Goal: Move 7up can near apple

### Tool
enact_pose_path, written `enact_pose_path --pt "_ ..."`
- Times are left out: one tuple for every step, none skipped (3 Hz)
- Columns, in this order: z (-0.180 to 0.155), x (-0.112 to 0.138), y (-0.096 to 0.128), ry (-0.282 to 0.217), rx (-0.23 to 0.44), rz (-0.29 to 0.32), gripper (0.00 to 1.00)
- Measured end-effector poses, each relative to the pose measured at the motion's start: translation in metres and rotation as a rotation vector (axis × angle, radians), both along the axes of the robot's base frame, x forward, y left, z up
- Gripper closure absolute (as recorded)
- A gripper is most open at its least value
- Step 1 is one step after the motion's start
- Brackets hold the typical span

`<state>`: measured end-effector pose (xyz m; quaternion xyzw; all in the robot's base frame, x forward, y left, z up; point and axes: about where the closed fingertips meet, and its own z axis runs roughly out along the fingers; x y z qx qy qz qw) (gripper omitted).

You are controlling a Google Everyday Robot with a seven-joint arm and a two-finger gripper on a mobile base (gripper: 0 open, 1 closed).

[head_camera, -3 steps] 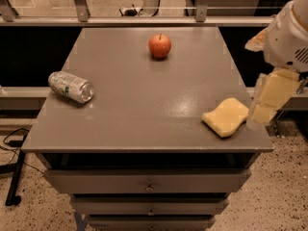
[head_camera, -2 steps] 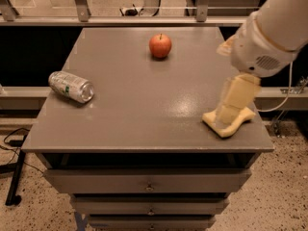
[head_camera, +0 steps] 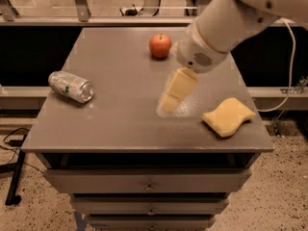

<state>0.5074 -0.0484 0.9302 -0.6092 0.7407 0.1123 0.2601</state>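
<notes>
I want the gripper carried left and lowered square across the can, which lies on its side and may roll. The gripper hangs over the middle of the table; I cannot tell whether it is open. The can lies well left of it, the apple at the far edge.

Even light, faint sheen on the table; end effector above its middle seems motion-blurred.
</notes>
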Motion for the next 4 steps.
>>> enact_pose_path --pt "-0.009 0.023 0.062 0.038 0.161 0.017 0.00" --pt "-0.013 0.038 0.096 0.019 0.259 0.018 0.00" --pt "-0.016 0.049 0.137 -0.021 0.354 0.048 0.00" --pt "-0.017 0.052 0.180 -0.035 0.434 0.076 0.00"
